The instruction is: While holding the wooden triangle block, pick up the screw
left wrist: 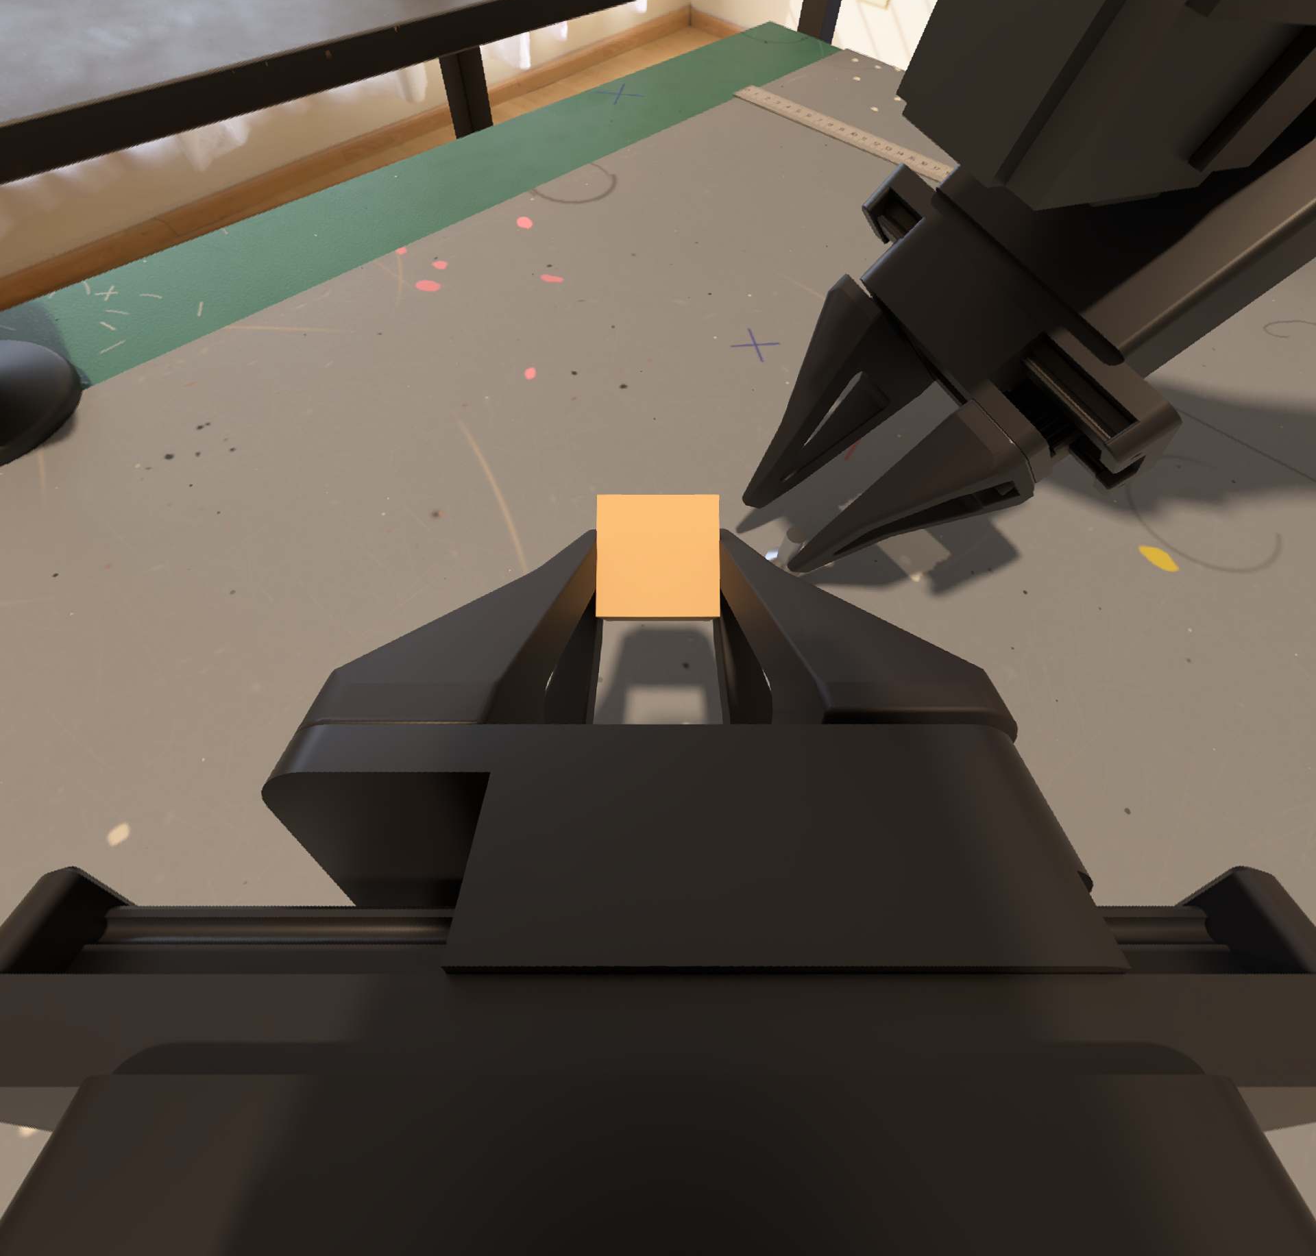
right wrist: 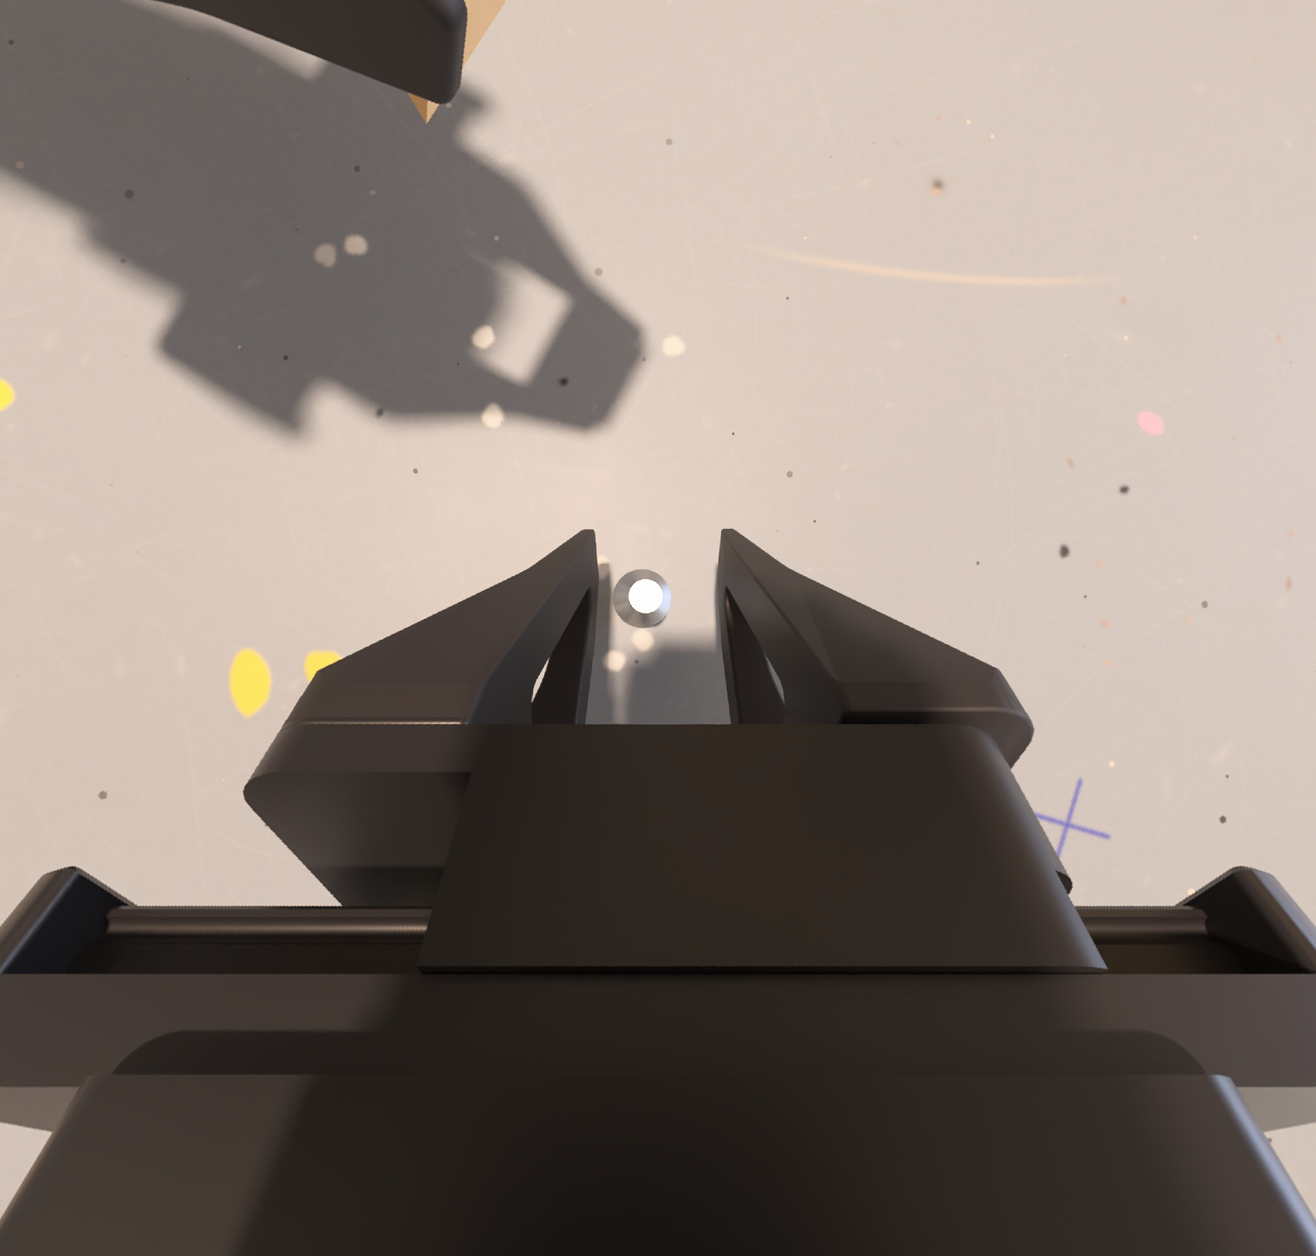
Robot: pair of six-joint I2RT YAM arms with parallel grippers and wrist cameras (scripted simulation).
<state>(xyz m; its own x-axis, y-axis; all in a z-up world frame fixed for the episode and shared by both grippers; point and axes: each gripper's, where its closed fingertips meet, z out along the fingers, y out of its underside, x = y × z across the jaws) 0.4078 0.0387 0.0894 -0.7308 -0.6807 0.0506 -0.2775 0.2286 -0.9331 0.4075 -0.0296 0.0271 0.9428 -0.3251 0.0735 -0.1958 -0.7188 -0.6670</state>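
Observation:
My left gripper (left wrist: pixel 657 545) is shut on the wooden triangle block (left wrist: pixel 657 556), a tan block held above the table; its tip also shows at the top of the right wrist view (right wrist: pixel 484 11). The screw (right wrist: pixel 642 597) is a small shiny metal piece standing on the table, seen head-on between my right gripper's fingertips. My right gripper (right wrist: pixel 659 545) is open around it with a gap on each side. In the left wrist view the right gripper (left wrist: pixel 773 535) points down at the table just right of the block, and a glint of the screw (left wrist: pixel 775 554) shows at its tips.
The grey work table (left wrist: pixel 356 581) carries paint spots and pen marks. A green mat strip (left wrist: pixel 427 197) runs along its far edge and a metal ruler (left wrist: pixel 840 129) lies at the back right. A dark desk (left wrist: pixel 213 26) stands beyond. A dark rounded object (left wrist: pixel 28 396) sits at the left edge.

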